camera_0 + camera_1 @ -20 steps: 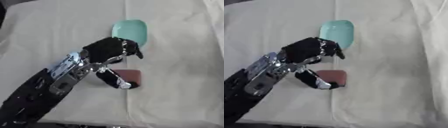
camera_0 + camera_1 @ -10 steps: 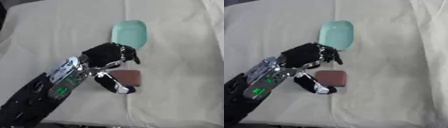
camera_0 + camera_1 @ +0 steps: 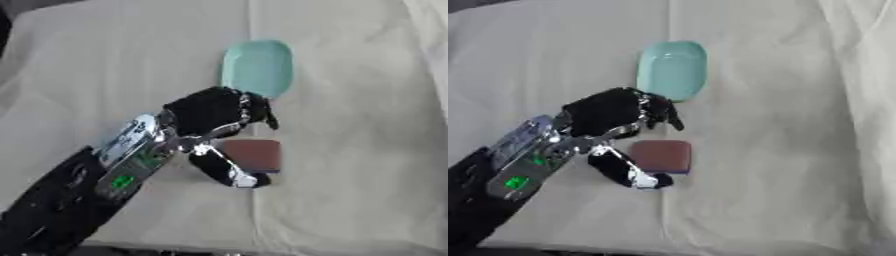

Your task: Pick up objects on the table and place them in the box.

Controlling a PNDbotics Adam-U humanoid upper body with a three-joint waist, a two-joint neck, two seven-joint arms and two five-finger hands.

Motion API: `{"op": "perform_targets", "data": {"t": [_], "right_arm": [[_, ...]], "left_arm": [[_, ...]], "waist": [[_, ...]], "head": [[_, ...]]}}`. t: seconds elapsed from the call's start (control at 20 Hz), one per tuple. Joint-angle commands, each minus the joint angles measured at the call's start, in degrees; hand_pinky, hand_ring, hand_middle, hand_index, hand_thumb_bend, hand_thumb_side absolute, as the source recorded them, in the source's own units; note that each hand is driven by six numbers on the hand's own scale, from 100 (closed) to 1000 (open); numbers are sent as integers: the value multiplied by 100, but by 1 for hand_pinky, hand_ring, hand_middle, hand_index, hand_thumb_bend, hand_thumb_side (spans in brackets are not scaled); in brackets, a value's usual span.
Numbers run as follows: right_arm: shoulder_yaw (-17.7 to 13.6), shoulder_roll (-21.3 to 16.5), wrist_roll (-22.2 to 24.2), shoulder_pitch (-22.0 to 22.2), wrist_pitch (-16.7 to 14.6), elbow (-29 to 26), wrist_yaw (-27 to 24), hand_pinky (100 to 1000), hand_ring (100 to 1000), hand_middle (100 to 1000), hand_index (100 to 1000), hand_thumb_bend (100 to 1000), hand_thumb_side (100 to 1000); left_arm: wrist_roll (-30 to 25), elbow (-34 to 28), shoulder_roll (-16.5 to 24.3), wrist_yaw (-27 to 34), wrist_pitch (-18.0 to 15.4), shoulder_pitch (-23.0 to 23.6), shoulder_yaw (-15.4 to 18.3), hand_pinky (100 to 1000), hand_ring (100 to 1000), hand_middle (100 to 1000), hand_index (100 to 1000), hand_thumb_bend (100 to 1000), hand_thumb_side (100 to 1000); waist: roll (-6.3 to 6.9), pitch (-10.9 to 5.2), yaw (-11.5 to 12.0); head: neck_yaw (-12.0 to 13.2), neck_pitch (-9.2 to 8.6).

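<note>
Desk [image 3: 367, 150]: covered with a cream cloth, creased, with a seam running down the middle of the view.

Left hand [image 3: 210, 112]: black, carried on an arm [image 3: 96, 185] entered from the lower left corner, black with a silver wrist section and a small green light. The hand is seen poised over the reddish-brown block. The fingers [image 3: 254, 107] are curled downward above the block's far edge; the thumb [image 3: 223, 170] is extended along the block's left and near side, its black tip lying at the block's near edge. Whether the block is actually touched cannot be told; nothing is seen to be grasped.

Reddish-brown block [image 3: 662, 156]: a flat, rounded-corner rectangle with a darker lower edge, laid on the cloth across the seam, between the curled fingers and the thumb.

Mint-green dish [image 3: 672, 70]: a shallow oval piece with rounded corners, laid on the cloth beyond the block, near the hand's knuckles; it is partly overlapped at its near end by the hand.

Right hand: not shown in either view.
</note>
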Motion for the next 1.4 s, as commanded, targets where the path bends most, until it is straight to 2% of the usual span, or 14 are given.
{"op": "perform_targets", "data": {"t": [0.05, 0.35, 0.4, 0.45, 0.5, 0.6, 1.4], "right_arm": [[-16, -102, 5, -49, -7, -110, -16, 369, 592, 814, 805, 100, 500], [-15, -106, 11, -67, -11, -110, -22, 370, 592, 814, 805, 100, 499], [-15, -107, 13, -69, -12, -110, -23, 370, 592, 814, 805, 100, 499], [-14, -107, 15, -71, -12, -110, -24, 370, 592, 814, 805, 100, 502], [-14, -106, 16, -73, -13, -110, -25, 370, 592, 814, 805, 100, 499], [-14, -106, 20, -73, -13, -110, -26, 370, 592, 814, 805, 100, 498], [-10, -124, 41, -86, -32, -110, -37, 370, 592, 814, 804, 100, 499]], "left_arm": [[-71, -67, 182, 32, 58, -6, 14, 454, 508, 658, 770, 442, 608], [-149, -67, 318, -27, 118, -36, 62, 449, 521, 636, 770, 459, 609], [-155, -67, 350, -40, 125, -46, 74, 409, 526, 609, 771, 470, 605], [-159, -67, 383, -53, 132, -56, 86, 394, 527, 599, 771, 428, 583], [-162, -67, 411, -65, 137, -64, 96, 382, 529, 592, 772, 473, 605], [-165, -67, 448, -69, 146, -73, 107, 357, 534, 585, 776, 463, 613], [-267, -67, 560, -100, 210, -70, 125, 374, 546, 600, 782, 458, 630]], "waist": [[-66, -68, -4], [-80, -49, -30], [-81, -48, -34], [-83, -48, -40], [-83, -47, -46], [-85, -47, -55], [-44, -40, -129]], "head": [[-25, -19], [-23, -19], [-25, -19], [-26, -19], [-27, -19], [-27, -19], [-59, -19]]}}
